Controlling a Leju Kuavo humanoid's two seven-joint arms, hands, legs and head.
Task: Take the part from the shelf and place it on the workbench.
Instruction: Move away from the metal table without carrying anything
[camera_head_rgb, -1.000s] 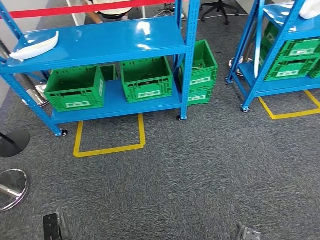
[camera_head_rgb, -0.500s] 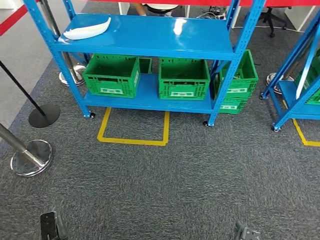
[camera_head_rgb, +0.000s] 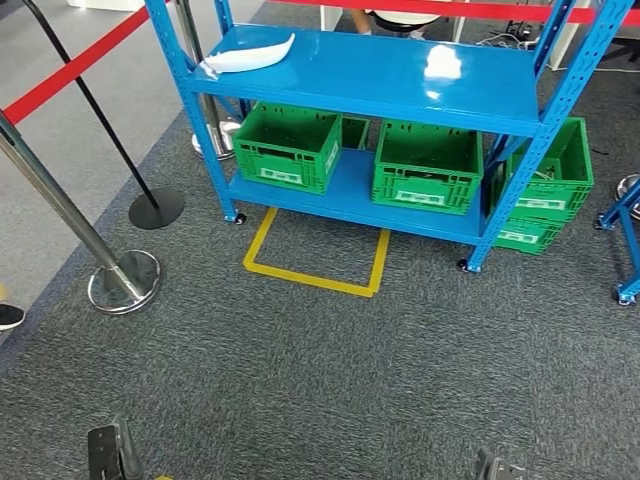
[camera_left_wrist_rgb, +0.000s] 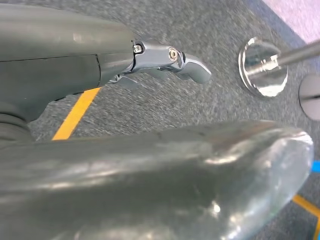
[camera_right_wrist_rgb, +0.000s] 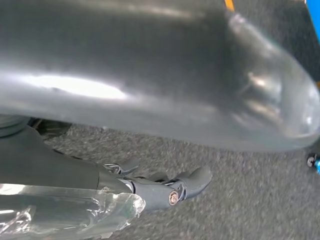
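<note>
Left wrist view gives me my left hand (camera_left_wrist_rgb: 151, 150) hanging over the grey carpet (camera_left_wrist_rgb: 211, 100): a thick grey thumb across the near field and a darker finger (camera_left_wrist_rgb: 170, 57) stretched out straight beyond it, with nothing between them. I read that hand as holding nothing, fingers apart. My right hand (camera_right_wrist_rgb: 158, 100) looks much the same from its own wrist: the thumb close to the lens, one dark finger (camera_right_wrist_rgb: 181, 187) extended over the carpet, nothing in its hold.

From the head view, both hands are only dark slivers at the bottom edge, the left (camera_head_rgb: 109, 455) and the right (camera_head_rgb: 494, 468), low at my sides and well apart from the shelf.

Further out, a yellow floor marking (camera_head_rgb: 317, 260) forms an open-ended rectangle on the carpet just in front of the blue shelf (camera_head_rgb: 362, 75). The white part (camera_head_rgb: 249, 55), long and curved, lies on the upper deck at its left end, close to the front-left post. On the lower deck sit two green crates (camera_head_rgb: 290, 150) side by side, and two more green crates (camera_head_rgb: 547, 190) are stacked on the floor beside the shelf's right end.

To my left stand chrome stanchions (camera_head_rgb: 121, 280) with a red belt (camera_head_rgb: 75, 65) and a black-based post (camera_head_rgb: 155, 208). A dark shoe (camera_head_rgb: 9, 316) shows at the left edge.
</note>
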